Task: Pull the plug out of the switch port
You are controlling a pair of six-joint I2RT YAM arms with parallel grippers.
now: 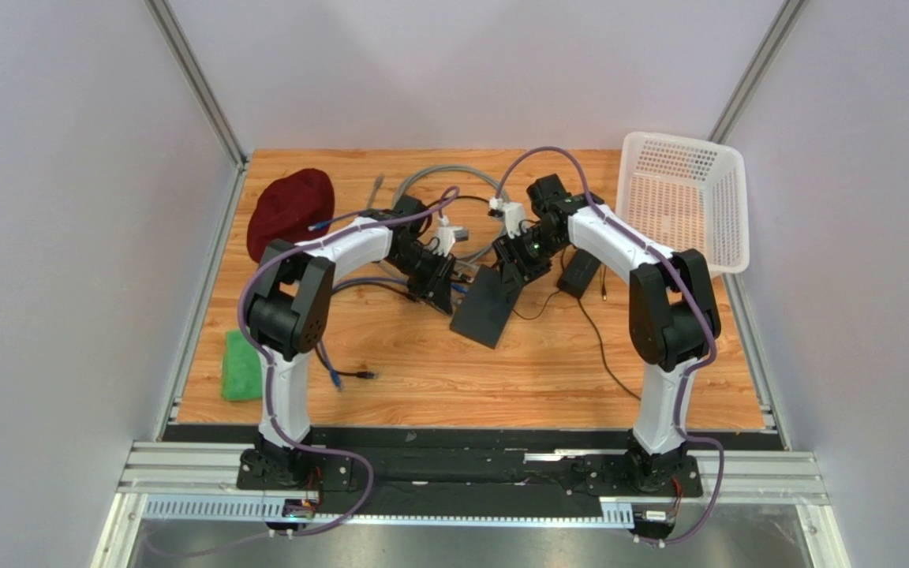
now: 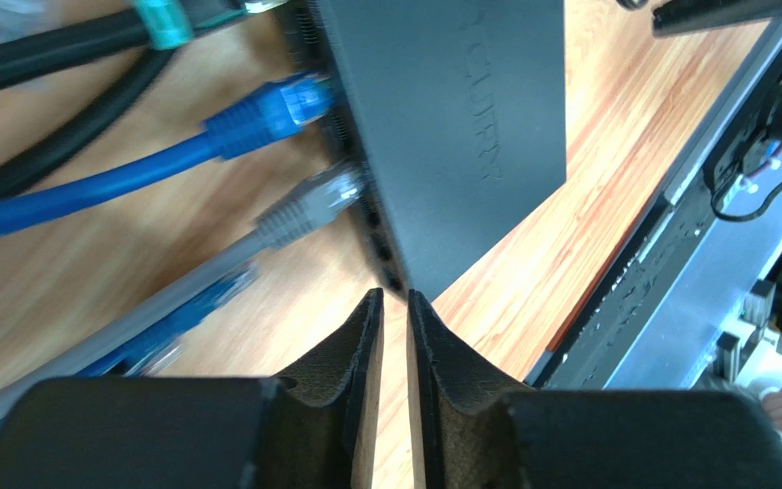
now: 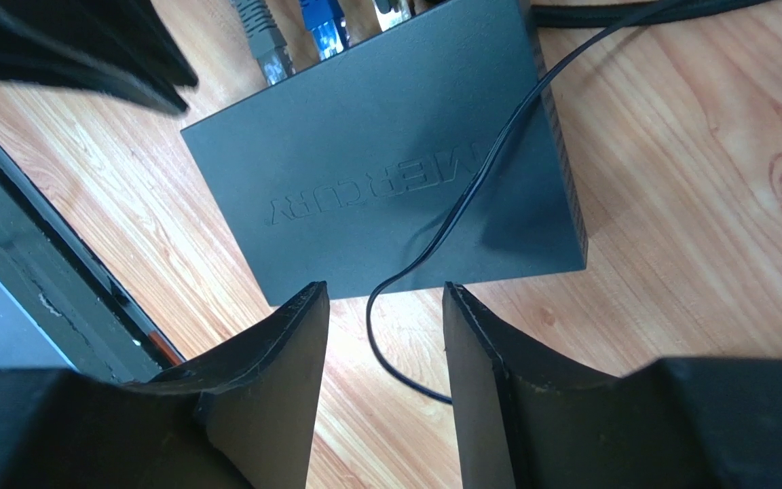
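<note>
The blue plug (image 2: 273, 112) sits in the switch (image 2: 446, 122). The left hand (image 2: 395, 306) is pinched together, empty. The right hand (image 3: 385, 295) gapes apart.

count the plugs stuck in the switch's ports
3, along the socket edge of the switch: a grey plug, a blue plug beside it, and a third plug beyond the blue, mostly cut off by the frame. Others may be hidden.

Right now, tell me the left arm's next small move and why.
Probably open the left gripper and ease it toward the gray plug. Its fingers are almost together with nothing between them, just short of the socket edge of the switch, where the gray plug and the blue plug both sit in sockets; the gray one is nearer.
</note>
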